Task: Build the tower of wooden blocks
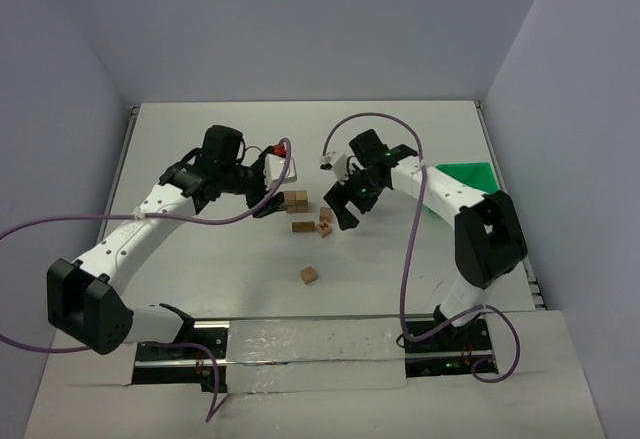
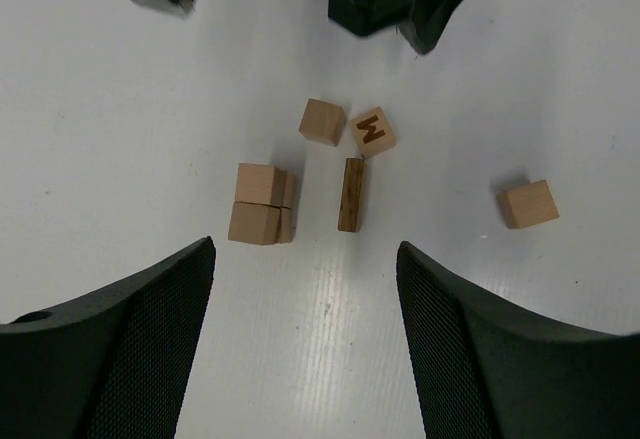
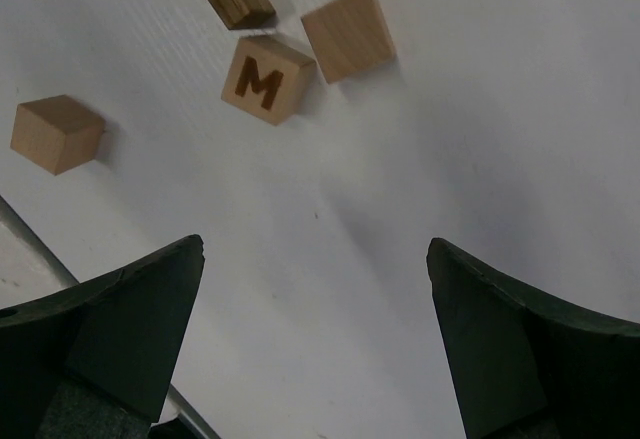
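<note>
Left gripper [image 2: 305,249] gapes empty before grouped cubes [image 2: 262,204], probably the tower's base. Right gripper [image 3: 315,249], wide and empty, faces the M cube [image 3: 262,81].

The left arm [image 1: 150,209] and right arm [image 1: 445,191] reach inward, jaws on both seemingly spread wide.

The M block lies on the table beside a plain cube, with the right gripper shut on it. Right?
No: the right gripper is open and holds nothing, as the right wrist view shows. The M block does lie on the table beside a plain cube.
</note>
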You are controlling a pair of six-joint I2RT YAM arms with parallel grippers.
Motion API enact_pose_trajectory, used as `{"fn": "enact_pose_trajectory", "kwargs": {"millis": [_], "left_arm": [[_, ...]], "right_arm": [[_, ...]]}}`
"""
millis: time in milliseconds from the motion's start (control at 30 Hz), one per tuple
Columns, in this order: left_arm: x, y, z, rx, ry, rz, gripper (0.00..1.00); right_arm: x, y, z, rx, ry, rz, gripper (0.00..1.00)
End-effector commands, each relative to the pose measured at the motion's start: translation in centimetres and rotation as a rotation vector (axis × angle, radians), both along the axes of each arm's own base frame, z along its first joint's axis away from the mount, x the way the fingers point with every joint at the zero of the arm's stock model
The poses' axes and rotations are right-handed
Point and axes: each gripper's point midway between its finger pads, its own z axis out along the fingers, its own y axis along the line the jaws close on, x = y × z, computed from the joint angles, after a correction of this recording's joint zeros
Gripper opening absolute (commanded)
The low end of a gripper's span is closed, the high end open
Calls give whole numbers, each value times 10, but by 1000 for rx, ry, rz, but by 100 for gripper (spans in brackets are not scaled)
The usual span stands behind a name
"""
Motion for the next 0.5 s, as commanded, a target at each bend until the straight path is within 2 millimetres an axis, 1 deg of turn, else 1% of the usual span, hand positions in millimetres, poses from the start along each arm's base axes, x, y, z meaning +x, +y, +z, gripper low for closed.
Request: {"fn": "enact_pose_trajectory", "kwargs": {"millis": [0,133,333,467], "left_arm": [[-8,-1,26,-119,6,7,80],[-14,4,21,-130,27,18,81],[-17,8,10,-121,44,20,81],[-16,8,9,-119,43,17,81]], "right_arm": [[19,33,2,29,-82,49,100],[23,45,-18,-5,-79,44,100],[25,58,-29,-25,-100,70,100],[34,61,-37,-49,-110,68,100]]}}
